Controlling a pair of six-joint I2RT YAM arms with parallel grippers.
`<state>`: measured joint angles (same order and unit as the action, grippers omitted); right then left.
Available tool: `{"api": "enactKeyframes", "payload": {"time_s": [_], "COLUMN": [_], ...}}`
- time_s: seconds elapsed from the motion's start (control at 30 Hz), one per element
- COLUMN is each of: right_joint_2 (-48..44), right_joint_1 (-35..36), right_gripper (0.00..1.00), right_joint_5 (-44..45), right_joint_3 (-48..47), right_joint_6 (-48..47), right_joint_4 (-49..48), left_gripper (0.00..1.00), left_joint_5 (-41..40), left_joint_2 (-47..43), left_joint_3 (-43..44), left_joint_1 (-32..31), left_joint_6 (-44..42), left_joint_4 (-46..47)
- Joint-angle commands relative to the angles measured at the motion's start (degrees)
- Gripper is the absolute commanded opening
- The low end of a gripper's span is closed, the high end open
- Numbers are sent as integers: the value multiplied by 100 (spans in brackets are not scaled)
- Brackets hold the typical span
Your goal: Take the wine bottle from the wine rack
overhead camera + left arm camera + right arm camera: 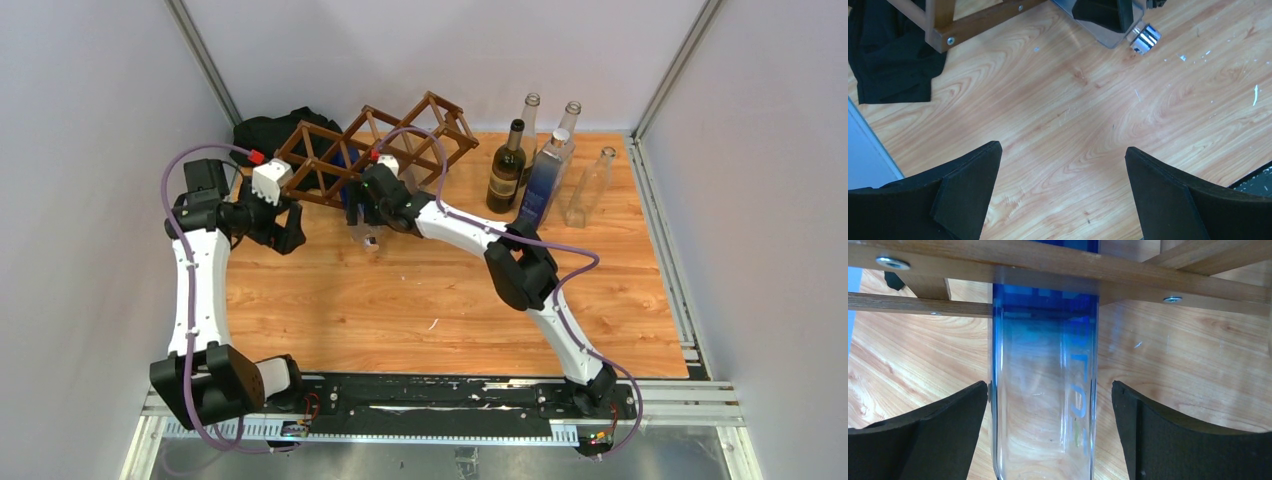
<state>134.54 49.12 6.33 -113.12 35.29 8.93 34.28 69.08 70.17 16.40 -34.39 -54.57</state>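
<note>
Pre-grasp | wine bottle [1044,390] lodged in wine rack [948,262], frame centre | your right gripper [1049,405] straddles it, spread wide, unclamped | left gripper [1063,160] agape, empty | you've yet to clamp and withdraw.

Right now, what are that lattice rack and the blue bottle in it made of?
The wine rack looks like wood with a brown stain: grain runs along its sticks, which are joined by small shiny screws. The bottle looks like glass, clear fading to blue. The table shows through it, though clear plastic cannot be ruled out.
</note>
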Motion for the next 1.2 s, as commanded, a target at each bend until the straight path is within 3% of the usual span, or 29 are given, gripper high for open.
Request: {"api": "enactKeyframes", "payload": {"time_s": [0.0, 0.27, 0.33, 0.5, 0.6, 1.17], "right_joint_2": [225, -138, -276, -605, -778, -2138], "right_joint_1": [1, 1, 1, 26, 36, 274], "right_gripper": [92, 64, 52, 11, 1, 0], "right_joint_5": [316, -165, -287, -507, -544, -1193], "right_joint_3": [82, 823, 1042, 1444, 1605, 3447], "right_joint_6": [161, 256, 295, 326, 321, 636], "right_joint_4": [-95, -1139, -1401, -1778, -1891, -2842], "left_gripper": [100, 100, 100, 100, 100, 100], "left_joint_5": [68, 77, 93, 262, 359, 692], "left_joint_2": [-130, -320, -369, -429, -423, -377], "left_joint_3": [-188, -619, -714, -885, -964, -1316], "left_joint_1": [104, 108, 106, 107, 108, 107], "left_joint_6": [-425, -1063, -1245, -1633, -1799, -3110], "left_joint_4": [-1, -1, -1, -1, -1, -2]}}
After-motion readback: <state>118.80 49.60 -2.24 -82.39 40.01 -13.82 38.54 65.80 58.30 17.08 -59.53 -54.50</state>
